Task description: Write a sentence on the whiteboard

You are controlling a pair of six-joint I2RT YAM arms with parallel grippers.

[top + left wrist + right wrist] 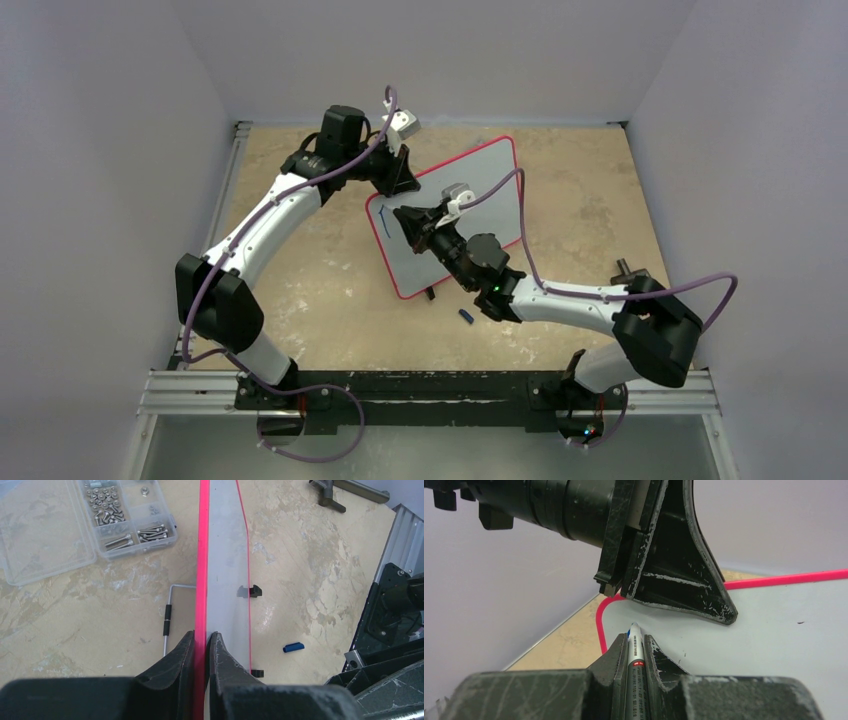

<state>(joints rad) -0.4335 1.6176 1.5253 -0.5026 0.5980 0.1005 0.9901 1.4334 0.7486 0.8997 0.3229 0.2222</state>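
Observation:
The whiteboard (pixel 470 190), glossy white with a thin red frame, stands tilted on its lower edge in the middle of the table. My left gripper (pixel 402 184) is shut on its top left edge; the left wrist view shows the jaws (pixel 202 639) clamping the red frame (pixel 203 555). My right gripper (pixel 403 217) is shut on a grey marker (pixel 636 661), whose blue tip (pixel 633 628) is at the board's surface (pixel 774 630) near the rounded corner. Short blue strokes (pixel 383 222) mark the board beside it. Two black clip feet (pixel 255 591) sit on the lower edge.
A blue marker cap (pixel 466 316) lies on the table below the board. A clear box of screws (pixel 130 515) and a bent metal key (pixel 167 620) lie behind the board. A black tool (pixel 625 270) sits at the right. Grey walls enclose the table.

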